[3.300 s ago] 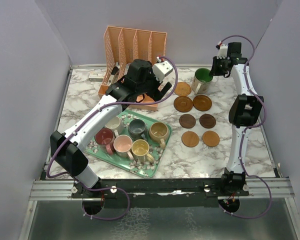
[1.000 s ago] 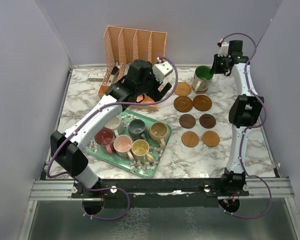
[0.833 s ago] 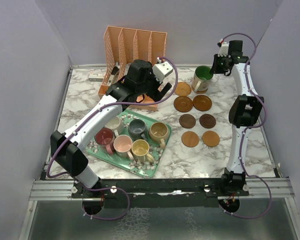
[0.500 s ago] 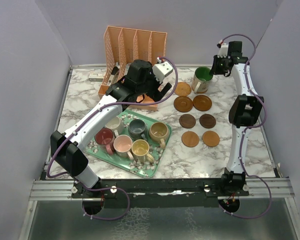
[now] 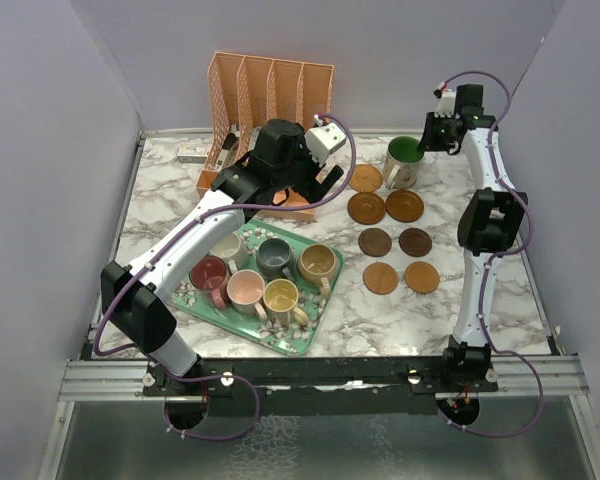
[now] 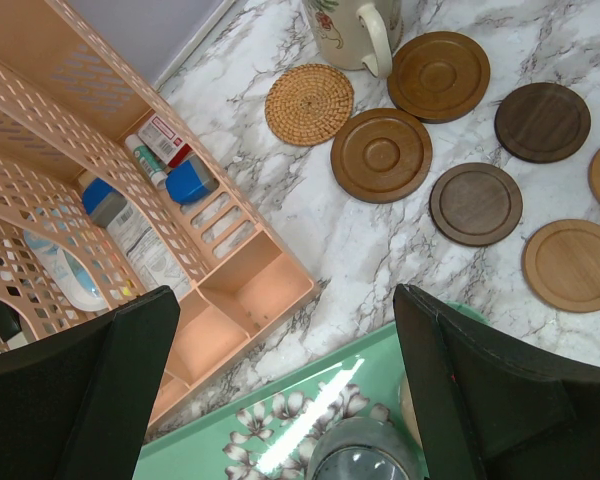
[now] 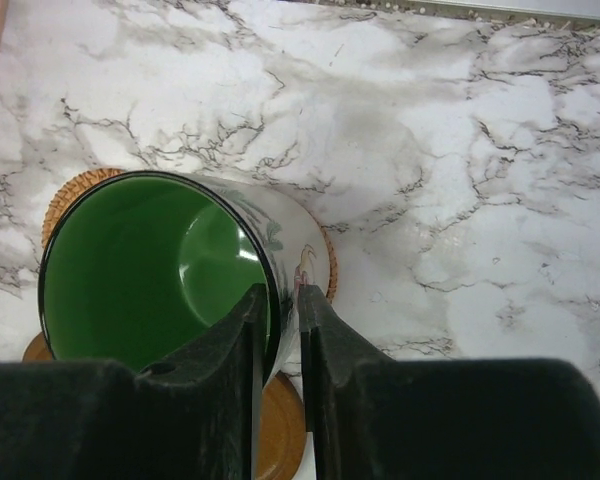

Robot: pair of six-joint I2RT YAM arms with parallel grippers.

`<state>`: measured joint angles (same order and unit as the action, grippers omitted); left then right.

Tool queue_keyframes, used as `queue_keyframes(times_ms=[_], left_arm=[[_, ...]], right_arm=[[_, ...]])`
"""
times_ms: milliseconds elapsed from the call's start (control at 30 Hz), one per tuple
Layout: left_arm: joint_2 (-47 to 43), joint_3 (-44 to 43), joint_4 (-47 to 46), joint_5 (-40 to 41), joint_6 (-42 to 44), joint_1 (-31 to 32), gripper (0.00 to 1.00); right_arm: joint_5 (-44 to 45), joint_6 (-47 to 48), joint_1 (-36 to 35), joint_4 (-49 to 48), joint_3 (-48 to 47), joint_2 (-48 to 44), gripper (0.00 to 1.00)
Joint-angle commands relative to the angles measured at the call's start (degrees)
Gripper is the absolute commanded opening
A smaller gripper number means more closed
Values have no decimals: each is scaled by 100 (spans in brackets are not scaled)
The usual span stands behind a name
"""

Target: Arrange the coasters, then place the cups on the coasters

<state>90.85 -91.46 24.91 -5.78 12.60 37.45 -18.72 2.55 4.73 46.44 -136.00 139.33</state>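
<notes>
Seven coasters point(image 5: 366, 208) in view, seven cups point(image 5: 280, 296), one floral tray point(image 5: 298, 343), one orange desk organiser point(image 5: 270, 85)

Robot test cell in a lab
Plain lavender walls point(image 5: 50, 130) box in a marble-patterned table point(image 5: 160, 200); the left arm point(image 5: 200, 235) and right arm point(image 5: 490, 220) are bolted to an aluminium rail point(image 5: 100, 378) along its near edge.

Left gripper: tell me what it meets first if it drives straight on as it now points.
Probably the bare marble table, between the peach organizer and a ringed coaster; depth is unclear.
</notes>
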Motion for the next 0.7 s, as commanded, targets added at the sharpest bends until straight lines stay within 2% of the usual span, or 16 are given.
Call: queue_keyframes(times_ms=[0,67,267,467,667], left_arm=[[-155,5,-143,-18,59,-19,93],[-153,5,-136,49,83,-19,93],[-186,-97,9,509,312,-35,93],[-445,134,335,546,559,-336,94],[-977,916,756,478,612,-1095,94]], right_arm=[[-242,-61,27,-260,-85,-137,23],[-210,-16,28,-254,-165,-191,28],[-175,93,28,-231,-266,-550,53],[-333,263,28,-362,218,-1273,61],[-845,479,23,-409,1166,-2161,67]])
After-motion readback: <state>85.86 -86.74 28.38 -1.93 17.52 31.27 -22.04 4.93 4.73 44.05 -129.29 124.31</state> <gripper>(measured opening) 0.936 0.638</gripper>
